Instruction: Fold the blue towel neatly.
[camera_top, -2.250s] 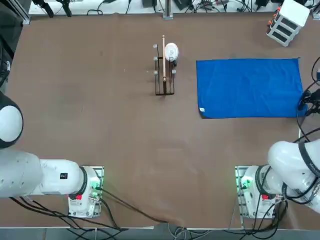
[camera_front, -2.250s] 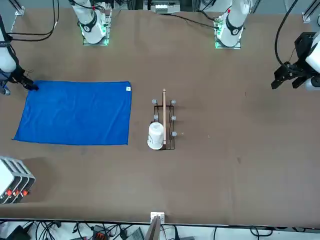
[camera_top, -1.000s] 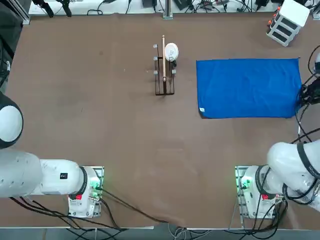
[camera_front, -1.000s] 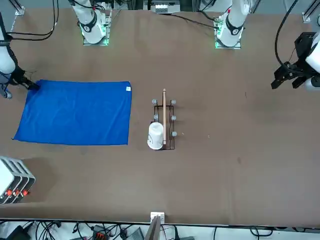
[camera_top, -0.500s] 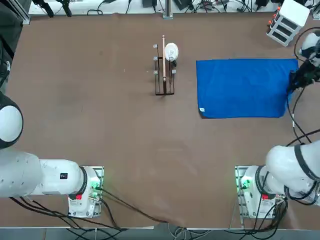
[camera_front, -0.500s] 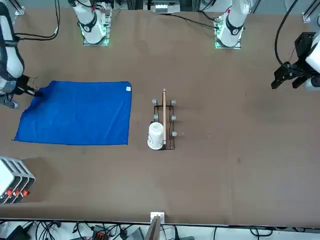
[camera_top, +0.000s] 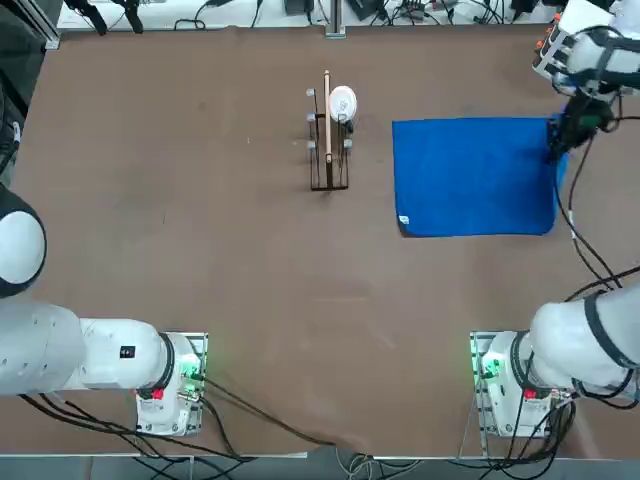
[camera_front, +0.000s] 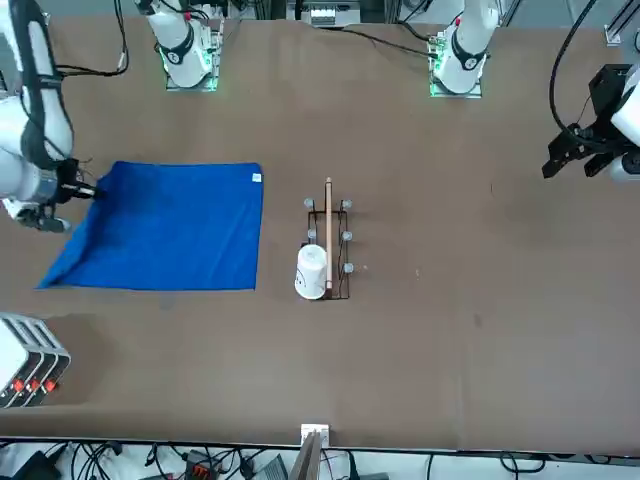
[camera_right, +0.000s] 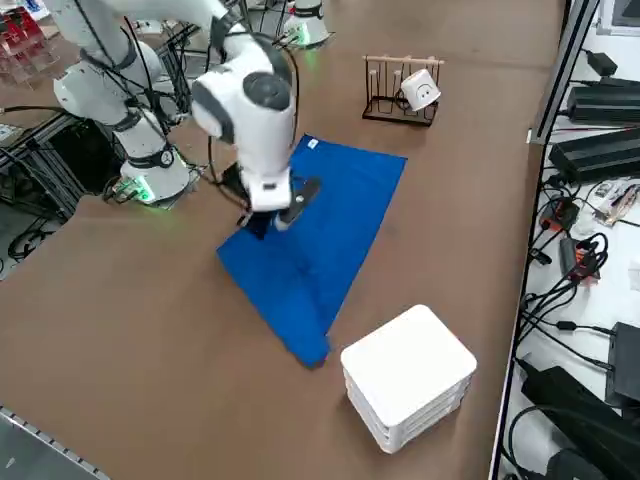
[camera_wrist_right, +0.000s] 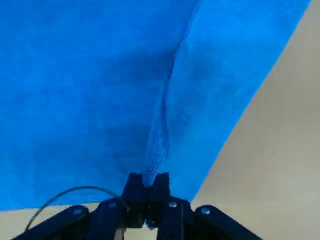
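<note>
Pinching one corner of the blue towel (camera_top: 475, 177), your right gripper (camera_wrist_right: 147, 192) holds it raised above the table (camera_top: 200, 250). You risk a crooked fold, since only that thin edge is gripped and could slip.

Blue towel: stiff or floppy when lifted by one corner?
Likely floppy: the blue towel drapes from the shut right gripper with a crease. Probably light, as a thin pinch raises its edge. The rest may drag.
</note>
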